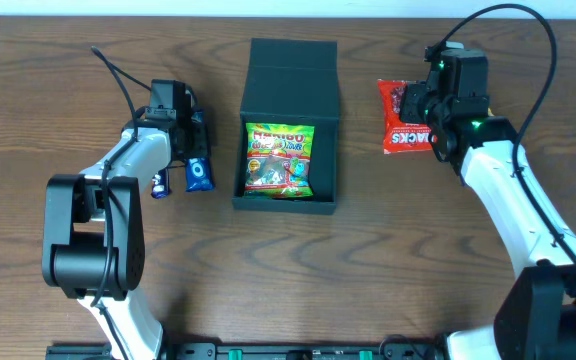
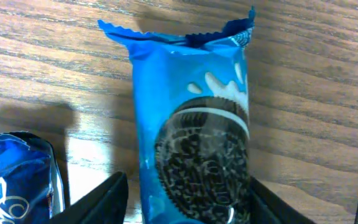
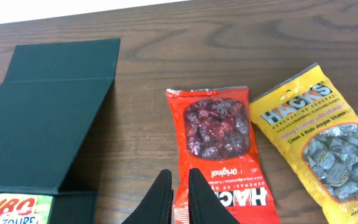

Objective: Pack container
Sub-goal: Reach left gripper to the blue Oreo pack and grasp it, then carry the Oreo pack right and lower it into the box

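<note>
The dark teal container (image 1: 288, 95) stands open at mid-table with its flap lid laid back, and a green Haribo packet (image 1: 279, 160) lies inside. My left gripper (image 1: 194, 148) is open and low over a blue Oreo packet (image 1: 199, 176). In the left wrist view its fingers (image 2: 185, 208) straddle that packet (image 2: 194, 124). My right gripper (image 1: 436, 105) hovers over a red Hacks packet (image 1: 400, 125). In the right wrist view its jaws (image 3: 180, 193) are nearly closed and empty, at the left edge of the red packet (image 3: 219, 143). The container's lid (image 3: 48, 112) shows on the left of that view.
A second blue Oreo packet (image 1: 159, 183) lies just left of the first and also shows in the left wrist view (image 2: 14, 180). A yellow Hacks bag (image 3: 316, 143) lies right of the red packet; in the overhead view it is hidden under the right arm.
</note>
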Motion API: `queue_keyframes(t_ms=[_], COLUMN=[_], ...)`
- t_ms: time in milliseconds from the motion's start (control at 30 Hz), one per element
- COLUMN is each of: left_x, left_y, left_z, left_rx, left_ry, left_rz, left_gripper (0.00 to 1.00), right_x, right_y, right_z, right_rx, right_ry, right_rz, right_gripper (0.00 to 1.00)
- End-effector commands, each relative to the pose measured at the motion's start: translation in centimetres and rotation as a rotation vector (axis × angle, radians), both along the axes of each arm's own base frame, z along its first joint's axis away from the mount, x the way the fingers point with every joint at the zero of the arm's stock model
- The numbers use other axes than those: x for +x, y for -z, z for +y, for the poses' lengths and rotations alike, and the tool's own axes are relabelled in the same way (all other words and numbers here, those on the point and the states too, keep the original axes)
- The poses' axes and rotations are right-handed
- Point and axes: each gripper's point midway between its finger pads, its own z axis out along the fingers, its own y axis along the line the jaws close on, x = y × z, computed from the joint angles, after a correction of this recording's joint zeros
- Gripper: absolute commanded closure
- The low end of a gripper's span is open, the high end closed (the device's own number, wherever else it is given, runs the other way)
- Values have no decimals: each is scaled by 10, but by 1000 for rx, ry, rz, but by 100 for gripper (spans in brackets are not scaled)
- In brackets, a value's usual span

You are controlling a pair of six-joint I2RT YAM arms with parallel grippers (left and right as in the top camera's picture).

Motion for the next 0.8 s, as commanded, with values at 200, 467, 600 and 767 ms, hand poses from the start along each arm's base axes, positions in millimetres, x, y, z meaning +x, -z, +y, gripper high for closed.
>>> queue_keyframes(t_ms=[200,467,600,767], left_x=[5,10,29,36], left_y=[1,-22,-73,-117], left_z=[4,-7,-36,-82], left_rx=[16,-4,2,17], left_ry=[-18,-38,19,104], left_rz=[-4,4,-75,-131], left_gripper=[63,73,73,75], right_x=[4,3,3,2], right_y=[-4,-1,-2,-1], right_z=[-15,-52,-58,-66], right_rx=[6,6,6,6], right_ry=[42,121,133,151], right_rz=[-15,0,-1,0], right_gripper=[85,85,84,84])
